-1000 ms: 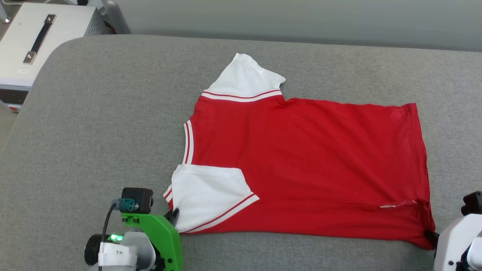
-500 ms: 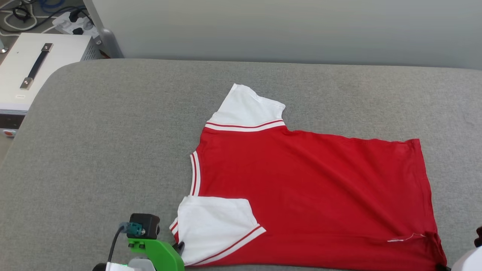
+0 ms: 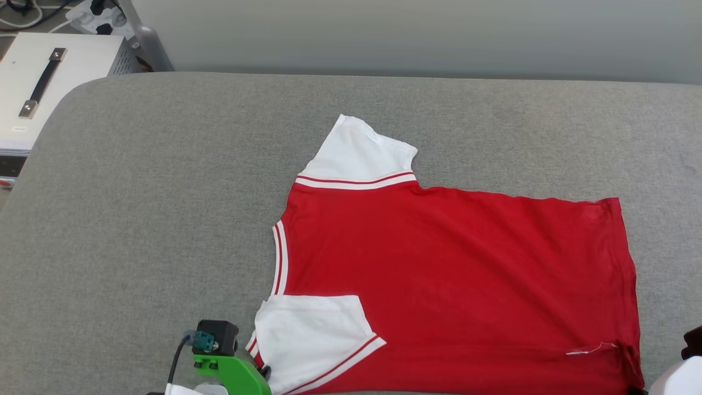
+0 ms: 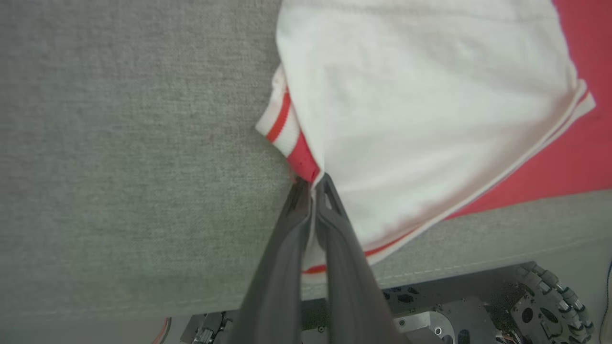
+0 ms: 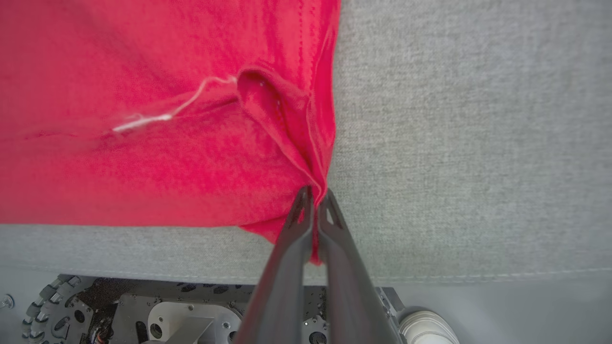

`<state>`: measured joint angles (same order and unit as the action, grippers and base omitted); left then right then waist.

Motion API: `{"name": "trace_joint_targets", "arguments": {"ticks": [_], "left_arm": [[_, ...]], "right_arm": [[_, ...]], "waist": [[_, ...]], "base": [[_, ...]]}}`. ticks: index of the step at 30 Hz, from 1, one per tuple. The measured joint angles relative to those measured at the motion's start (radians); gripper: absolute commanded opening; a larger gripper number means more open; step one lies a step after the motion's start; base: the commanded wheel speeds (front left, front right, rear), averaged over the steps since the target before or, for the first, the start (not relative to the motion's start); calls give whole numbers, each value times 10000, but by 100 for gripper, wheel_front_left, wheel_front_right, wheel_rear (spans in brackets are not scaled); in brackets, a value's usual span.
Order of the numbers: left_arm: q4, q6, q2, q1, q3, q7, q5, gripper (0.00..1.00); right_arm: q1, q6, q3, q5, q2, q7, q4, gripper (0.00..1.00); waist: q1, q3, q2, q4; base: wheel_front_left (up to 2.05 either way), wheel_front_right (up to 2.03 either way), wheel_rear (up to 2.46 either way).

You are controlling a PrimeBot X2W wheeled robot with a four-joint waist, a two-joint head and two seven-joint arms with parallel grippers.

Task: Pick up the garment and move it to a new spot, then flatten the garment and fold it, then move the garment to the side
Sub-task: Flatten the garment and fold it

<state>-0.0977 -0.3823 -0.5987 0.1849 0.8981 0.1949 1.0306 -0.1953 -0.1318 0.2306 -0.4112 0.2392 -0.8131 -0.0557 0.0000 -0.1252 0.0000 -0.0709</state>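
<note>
Garment [image 3: 455, 274] spread flat on tabletop [image 3: 164, 219]; left end effector [image 4: 311, 188] and right end effector [image 5: 315, 196] both pinched on near corners, probably finishing first fold; folding, side-move left.

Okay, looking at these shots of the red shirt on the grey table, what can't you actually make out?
- Head view: the garment has its near edge cut off by the bottom edge.
- Head view: the right gripper is cut off at the bottom right corner.
- Any print on the garment's underside: hidden, only plain red faces up.
- Left wrist view: the cloth inside the left gripper is hidden by its shut fingers.
</note>
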Motion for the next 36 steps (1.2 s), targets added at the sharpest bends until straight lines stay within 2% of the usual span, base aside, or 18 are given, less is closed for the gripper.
{"name": "trace_joint_targets", "arguments": {"ticks": [4,5,6,15,22,25,30,33,36], "left_arm": [[-314,173,132,147,29,-59,-19,0],[-380,186,165,172,35,-105,-31,73],[-451,203,209,193,46,-159,-52,100],[-639,268,332,340,-249,-1321,-512,100],[-385,575,293,781,-756,-3361,-1252,100],[-341,577,351,850,-1014,-4169,-1643,100],[113,616,823,778,-1925,-4506,-2587,100],[535,909,1244,489,-2754,-4508,-3375,100],[823,1392,1785,-162,-3613,-4508,-4243,100]], "right_arm": [[188,0,-153,-2,100,201,359,0],[208,0,-173,0,127,268,408,31],[237,0,-186,0,140,364,462,100],[541,2,-403,-176,337,1465,309,100],[849,2,-681,-426,564,3313,-516,100],[1070,2,-677,-959,297,4393,-713,100],[1113,4,-1110,-1051,408,6389,-859,100],[1099,4,-1294,-654,441,7340,-803,100],[1095,4,-1411,-234,362,8251,-660,100]], "waist": [[0,-108,0,-27],[0,-110,0,-33],[0,-101,0,-35],[0,255,0,-18],[0,596,0,-8],[0,684,0,1],[0,723,0,-28],[0,706,0,-40],[0,667,0,-41]], "base": [[0,0,0],[0,0,0],[0,0,0],[0,0,0],[0,0,0],[0,0,0],[0,0,0],[0,0,0],[0,0,0]]}}
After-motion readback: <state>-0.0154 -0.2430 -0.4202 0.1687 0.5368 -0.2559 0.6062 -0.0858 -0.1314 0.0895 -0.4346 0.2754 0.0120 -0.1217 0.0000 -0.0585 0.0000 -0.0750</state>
